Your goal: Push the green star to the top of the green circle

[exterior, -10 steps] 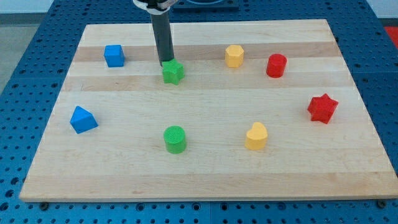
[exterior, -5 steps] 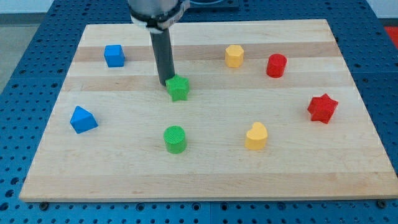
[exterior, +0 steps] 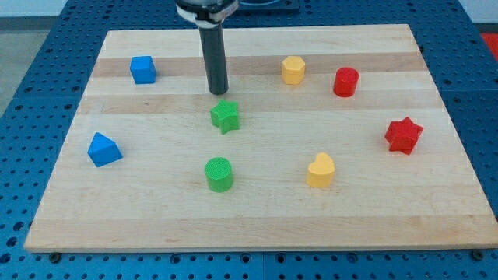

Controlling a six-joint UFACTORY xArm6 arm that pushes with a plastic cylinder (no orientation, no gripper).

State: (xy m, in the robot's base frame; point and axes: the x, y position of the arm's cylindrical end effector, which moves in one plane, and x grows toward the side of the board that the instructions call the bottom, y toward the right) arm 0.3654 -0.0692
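One short gap separating my tip (exterior: 218, 92) from the green star (exterior: 225, 116) lying just toward the view's bottom, above the green circle (exterior: 219, 173) on the worktop (exterior: 257, 218); no claw, nothing held.

You get a bright, evenly lit view; the light seems to come from overhead, since every block on the pale wooden worktop (exterior: 257, 210) casts only a small, soft shadow close to its base. The dark rod throws a faint shadow near my tip (exterior: 218, 92). No harsh glare shows on the wood, only a mild sheen. Focus is sharp from near edge to far edge, with no visible blur or edge distortion.
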